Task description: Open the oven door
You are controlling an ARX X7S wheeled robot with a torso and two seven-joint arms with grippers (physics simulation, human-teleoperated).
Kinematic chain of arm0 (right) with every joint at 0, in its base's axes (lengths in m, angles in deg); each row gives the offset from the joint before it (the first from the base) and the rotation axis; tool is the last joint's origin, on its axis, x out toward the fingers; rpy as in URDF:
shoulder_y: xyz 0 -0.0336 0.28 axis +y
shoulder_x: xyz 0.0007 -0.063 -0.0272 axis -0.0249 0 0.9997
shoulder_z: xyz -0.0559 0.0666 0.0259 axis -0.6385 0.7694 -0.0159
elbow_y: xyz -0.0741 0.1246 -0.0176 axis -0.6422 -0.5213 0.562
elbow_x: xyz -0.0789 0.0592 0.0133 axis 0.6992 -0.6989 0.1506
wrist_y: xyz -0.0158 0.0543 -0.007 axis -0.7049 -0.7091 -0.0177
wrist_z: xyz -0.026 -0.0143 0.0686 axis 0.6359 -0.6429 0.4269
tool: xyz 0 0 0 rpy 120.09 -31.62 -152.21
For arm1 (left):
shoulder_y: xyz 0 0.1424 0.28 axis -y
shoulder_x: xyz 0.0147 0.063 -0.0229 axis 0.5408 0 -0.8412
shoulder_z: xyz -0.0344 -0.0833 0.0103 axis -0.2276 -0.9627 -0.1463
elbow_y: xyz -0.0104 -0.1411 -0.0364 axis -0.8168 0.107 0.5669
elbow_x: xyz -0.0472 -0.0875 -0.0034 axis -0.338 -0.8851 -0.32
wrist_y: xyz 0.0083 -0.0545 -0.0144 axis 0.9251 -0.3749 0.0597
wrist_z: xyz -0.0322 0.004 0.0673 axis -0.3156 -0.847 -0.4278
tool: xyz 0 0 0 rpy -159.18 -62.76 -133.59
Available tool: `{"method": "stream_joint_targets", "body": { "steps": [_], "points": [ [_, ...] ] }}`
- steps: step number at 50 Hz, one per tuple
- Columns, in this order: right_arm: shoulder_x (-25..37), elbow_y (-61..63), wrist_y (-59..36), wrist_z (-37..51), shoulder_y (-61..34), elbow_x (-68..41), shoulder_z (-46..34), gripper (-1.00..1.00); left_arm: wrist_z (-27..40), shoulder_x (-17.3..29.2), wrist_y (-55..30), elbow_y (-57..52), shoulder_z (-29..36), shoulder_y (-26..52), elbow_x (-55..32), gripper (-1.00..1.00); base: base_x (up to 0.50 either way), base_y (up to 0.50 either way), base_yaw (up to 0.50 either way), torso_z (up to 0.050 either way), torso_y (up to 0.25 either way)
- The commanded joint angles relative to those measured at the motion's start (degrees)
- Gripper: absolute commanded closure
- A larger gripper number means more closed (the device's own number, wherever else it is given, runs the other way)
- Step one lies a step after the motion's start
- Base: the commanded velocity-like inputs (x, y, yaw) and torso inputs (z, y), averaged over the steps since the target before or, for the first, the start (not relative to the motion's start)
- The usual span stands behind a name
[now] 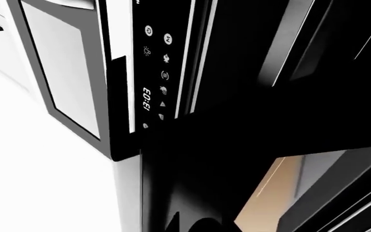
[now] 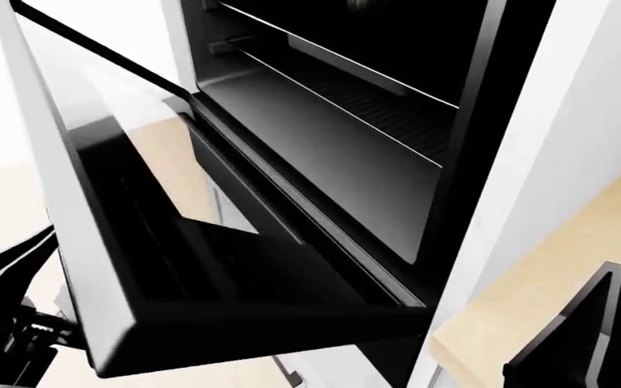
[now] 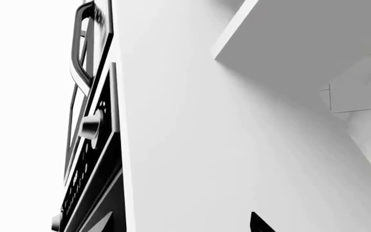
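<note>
In the head view the oven door [image 2: 181, 242] is swung partway down, its glossy black inner face and glass turned up. Behind it the dark oven cavity [image 2: 375, 89] and its racks show. My left gripper [image 2: 9, 323] is under the door's outer edge at the lower left. In the left wrist view its dark fingertips [image 1: 176, 223] stand close together against the door's black edge, and the bar handle is lost in the dark there. My right gripper [image 2: 580, 343] hangs apart at the lower right, fingers spread, holding nothing. One right fingertip [image 3: 258, 221] shows beside the white cabinet wall.
A black control panel [image 1: 163, 72] with lit icons runs above the oven. A dark-framed appliance [image 1: 63, 63] sits above that, and its knob [image 3: 90, 126] and dark handle [image 3: 79, 43] show. A white cabinet side [image 3: 205, 145] flanks the oven, above a wood floor [image 2: 569, 259].
</note>
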Motion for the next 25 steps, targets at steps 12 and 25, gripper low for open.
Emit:
{"method": "stream_joint_targets", "body": {
  "steps": [12,25],
  "points": [
    [0.2,-0.3,0.1,0.1,-0.1,-0.5,0.0,-1.0,13.0,-4.2,12.7,0.7,-5.3,-1.8,-3.6,1.0,0.0,0.0,0.0,0.002,0.006],
    [0.3,-0.1,0.1,0.2,0.0,-0.6,0.1,-1.0,17.2,-7.3,17.2,3.5,-6.3,-1.5,-2.3,1.0,0.0,0.0,0.0,0.002,0.006]
  ]
}}
